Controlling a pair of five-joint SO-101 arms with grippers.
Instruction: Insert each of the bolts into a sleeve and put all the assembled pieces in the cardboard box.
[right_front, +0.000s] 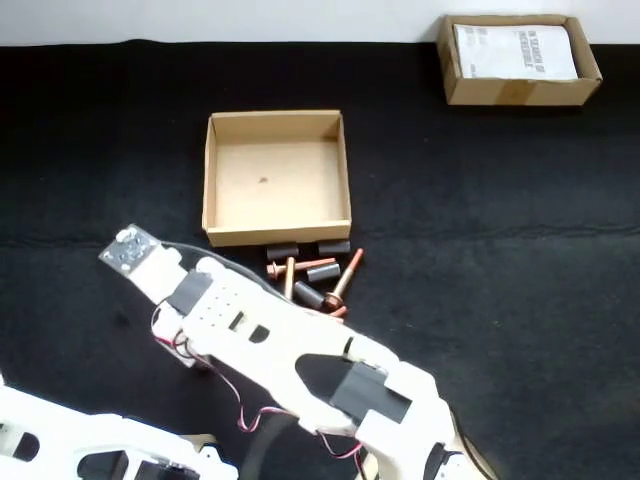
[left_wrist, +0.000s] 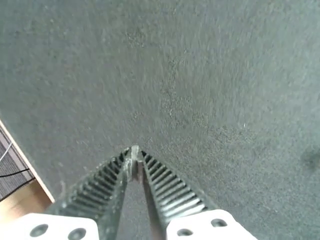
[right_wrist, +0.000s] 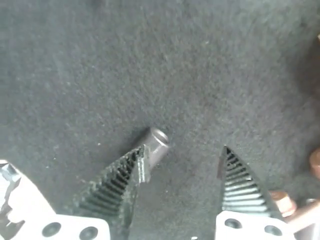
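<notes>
While your right pincer (right_wrist: 184, 151) gapes beside what looks like a sleeve (right_wrist: 157, 142), centre it before closing; left pincer (left_wrist: 134, 152) is closed.

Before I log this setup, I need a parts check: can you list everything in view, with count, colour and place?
cardboard box: one, brown, open and empty, mid-table.
second box: one, brown, far right corner, holding a white printed sheet.
bolts: at least three, copper, in front of the cardboard box; a copper bit by the arm may be a fourth.
sleeves: at least five, dark grey, four among the bolts and one apart by the right gripper.
cloth: one, black, covering the table.
right gripper: one, white with black jaws, open, a sleeve by one tip.
left gripper: one, same colours, jaws shut on nothing, above bare cloth.
</notes>
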